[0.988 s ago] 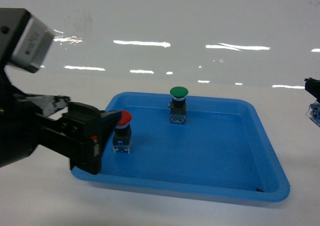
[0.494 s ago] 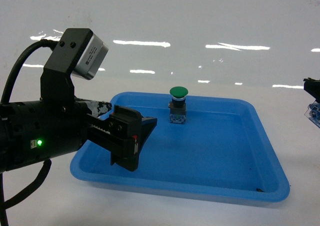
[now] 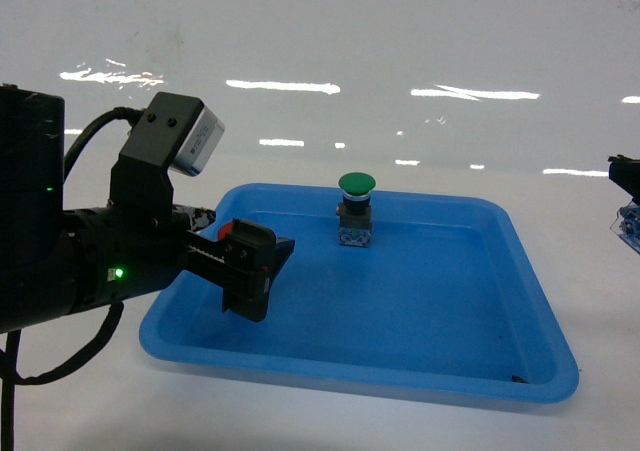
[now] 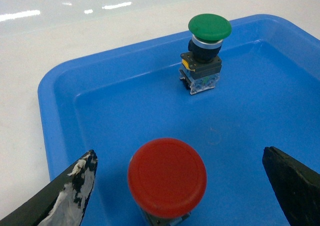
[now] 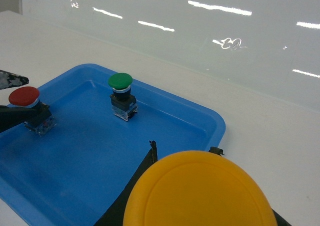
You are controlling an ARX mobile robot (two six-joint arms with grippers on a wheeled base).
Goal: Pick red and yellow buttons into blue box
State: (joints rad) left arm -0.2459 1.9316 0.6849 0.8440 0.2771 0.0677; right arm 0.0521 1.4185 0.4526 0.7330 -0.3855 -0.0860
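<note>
1. On the left of the head view, the left gripper (image 3: 262, 267) reaches over the near-left corner of the shallow blue tray (image 3: 420, 369), which lies on the white table (image 3: 330, 421).
2. Its fingers (image 4: 70, 186) stand wide apart on either side of the red button (image 4: 167, 176), not touching it; the button stands upright on the tray floor near the left wall.
3. Farther back, about mid-tray, the green button (image 3: 357, 209) stands upright, well apart from the red one.
4. At the right edge of the head view only a sliver of the right gripper (image 3: 626, 203) shows.
5. From the right wrist view, the yellow button (image 5: 200, 193) fills the lower frame, its cap close under the camera, with dark fingers (image 5: 131, 188) clamped against it, over the table to the right of the tray.
</note>
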